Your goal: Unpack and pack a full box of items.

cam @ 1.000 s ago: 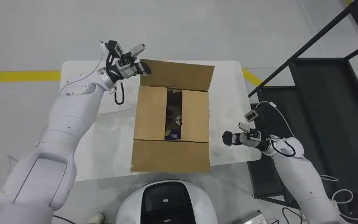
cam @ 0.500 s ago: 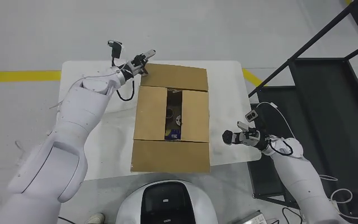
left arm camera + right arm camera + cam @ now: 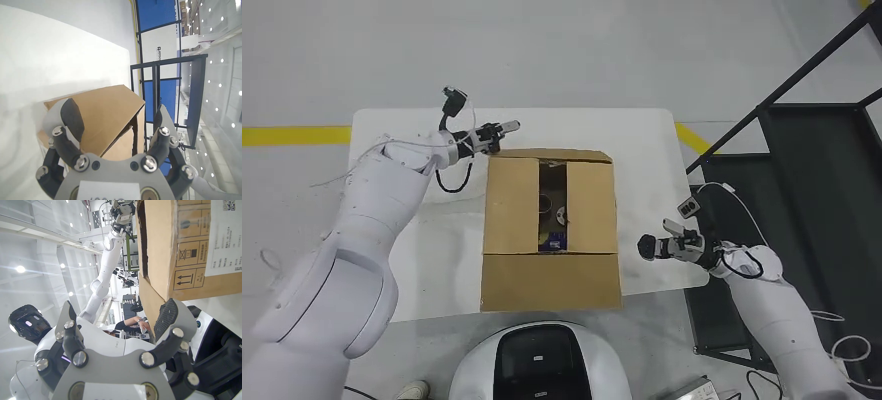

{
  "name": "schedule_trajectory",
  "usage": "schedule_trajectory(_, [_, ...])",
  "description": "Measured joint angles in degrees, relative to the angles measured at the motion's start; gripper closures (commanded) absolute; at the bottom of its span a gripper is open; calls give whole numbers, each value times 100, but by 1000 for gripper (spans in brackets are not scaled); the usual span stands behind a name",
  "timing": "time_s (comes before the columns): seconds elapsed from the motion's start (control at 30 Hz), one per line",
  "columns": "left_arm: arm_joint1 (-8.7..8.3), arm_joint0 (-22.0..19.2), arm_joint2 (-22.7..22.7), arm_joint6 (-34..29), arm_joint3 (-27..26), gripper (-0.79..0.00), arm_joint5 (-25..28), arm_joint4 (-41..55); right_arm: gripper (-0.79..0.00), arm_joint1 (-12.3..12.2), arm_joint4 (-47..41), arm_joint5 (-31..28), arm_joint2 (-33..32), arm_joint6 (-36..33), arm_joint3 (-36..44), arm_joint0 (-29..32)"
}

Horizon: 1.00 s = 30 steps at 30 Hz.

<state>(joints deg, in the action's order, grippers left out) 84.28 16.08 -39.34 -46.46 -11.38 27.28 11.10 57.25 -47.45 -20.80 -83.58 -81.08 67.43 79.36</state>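
White glossy rounded arm shells (image 3: pixel 362 220); black cable loop (image 3: pixel 446 188) by the left wrist. The left end effector (image 3: pixel 117 115): grey plate, black links, silver screws, smooth black pad, white label at 6 o'clock. The right end effector (image 3: pixel 119 309): same build, ribbed black pad. Also a glossy black head (image 3: pixel 26 321).

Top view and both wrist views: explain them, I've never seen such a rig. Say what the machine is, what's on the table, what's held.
It is a two-armed robot. The top view looks down from above its arms; each wrist view looks out past one arm's gripper. On the white table stands a cardboard box, flaps partly open, small items visible through the gap. The left gripper is open at the box's far corner; the right gripper is open beside the box's right side. Neither grips anything.
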Motion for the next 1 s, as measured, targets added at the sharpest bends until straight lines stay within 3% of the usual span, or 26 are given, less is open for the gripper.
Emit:
schedule_trajectory(0.13, [-87,-12,-124,-246,51,-785,130,95,-785,14,119,4,78,34,63,-62])
schedule_trajectory(0.33, [-275,-82,-527,398,107,-785,583,576,-785,10,842,-254,135,488,449,-208])
schedule_trajectory(0.43, [-424,-95,-774,-8,90,-785,935,932,-785,7,1366,-236,200,861,894,-269])
schedule_trajectory(0.63, [-795,31,-1192,-1524,-71,-785,1447,1498,-785,57,2322,203,622,1589,1734,-537])
schedule_trajectory(0.73, [-1024,332,-1306,-1963,-718,-785,1148,1573,-785,115,2686,502,1026,1755,1977,-736])
schedule_trajectory(1.0, [-2026,1826,-2190,-2827,-3489,-785,234,1733,-785,337,2925,1342,2106,2025,1779,-1431])
